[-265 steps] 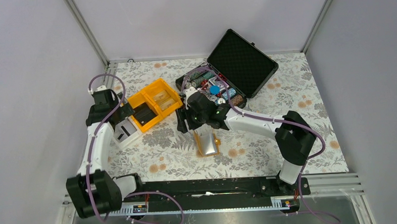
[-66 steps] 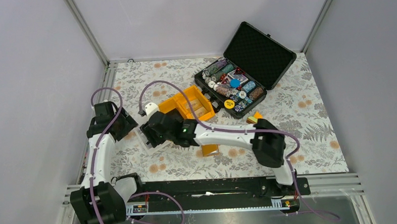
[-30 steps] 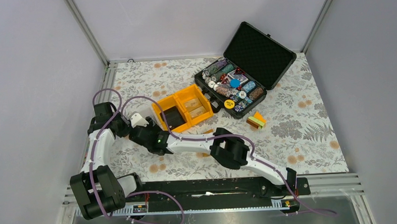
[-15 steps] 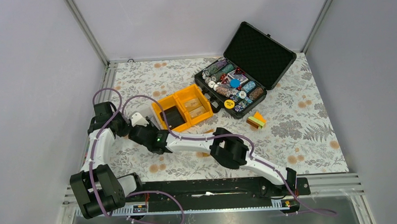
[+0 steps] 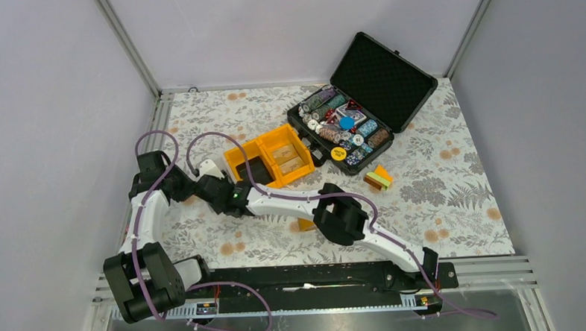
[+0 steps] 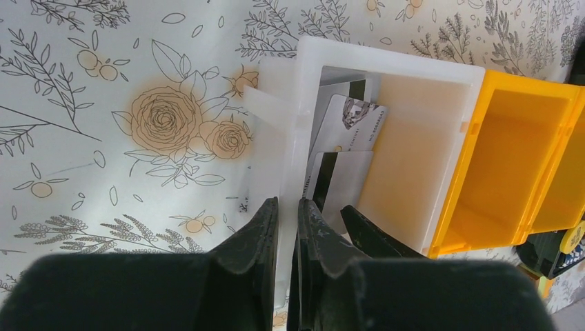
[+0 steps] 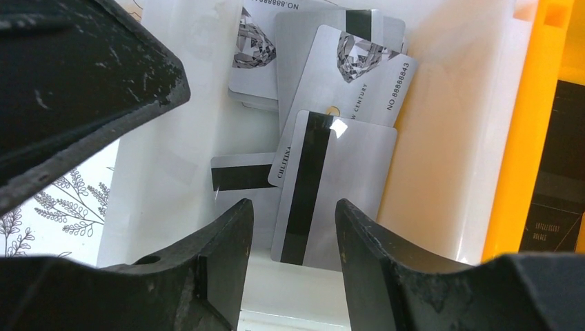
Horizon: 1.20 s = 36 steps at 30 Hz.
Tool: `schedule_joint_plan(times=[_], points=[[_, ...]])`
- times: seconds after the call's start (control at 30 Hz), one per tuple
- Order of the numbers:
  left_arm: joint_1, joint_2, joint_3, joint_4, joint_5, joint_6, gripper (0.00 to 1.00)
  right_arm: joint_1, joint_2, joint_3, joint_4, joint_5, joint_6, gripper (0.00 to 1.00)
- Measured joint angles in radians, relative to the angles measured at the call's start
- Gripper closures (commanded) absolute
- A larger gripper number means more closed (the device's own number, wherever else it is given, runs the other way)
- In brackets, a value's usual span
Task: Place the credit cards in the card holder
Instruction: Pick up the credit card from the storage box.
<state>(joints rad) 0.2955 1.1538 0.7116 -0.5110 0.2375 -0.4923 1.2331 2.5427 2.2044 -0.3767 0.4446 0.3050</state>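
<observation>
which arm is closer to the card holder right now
Right: the right arm passes over the card holder, hiding most of it; the left arm is off to its left, tool pinching the white bin wall.

Found the credit cards (image 7: pixel 331 186) heaped in the small bin (image 6: pixel 386 58), set against the compartment bin's (image 6: pixel 507 148) left side. Saw the open case (image 5: pixel 379 79) behind and right, chips (image 5: pixel 341 130) inside; blocks (image 5: pixel 378 178) before it; card holder (image 5: pixel 305 225) nearer, mostly under the right arm (image 5: pixel 284 203).

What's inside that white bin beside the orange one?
The white bin holds a pile of credit cards, some showing a diamond print, others a black stripe. They overlap, so how many lie underneath is hidden.
</observation>
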Motion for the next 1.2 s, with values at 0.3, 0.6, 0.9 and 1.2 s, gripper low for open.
schedule_joint_plan(times=[0.3,0.6,0.9,1.2], points=[[0.013,-0.007,-0.012,0.037,0.008,-0.018,1.00,0.000,0.033,0.068,-0.045,0.017,0.029,0.39],[0.027,-0.126,-0.027,0.034,0.014,-0.040,0.67,-0.002,0.046,0.047,0.026,0.022,0.060,0.40],[0.031,-0.153,0.013,0.005,-0.034,-0.041,0.55,-0.002,-0.092,-0.219,0.170,-0.034,0.097,0.38],[0.032,-0.063,0.014,0.009,-0.023,-0.031,0.44,-0.005,-0.180,-0.347,0.197,-0.101,0.087,0.36]])
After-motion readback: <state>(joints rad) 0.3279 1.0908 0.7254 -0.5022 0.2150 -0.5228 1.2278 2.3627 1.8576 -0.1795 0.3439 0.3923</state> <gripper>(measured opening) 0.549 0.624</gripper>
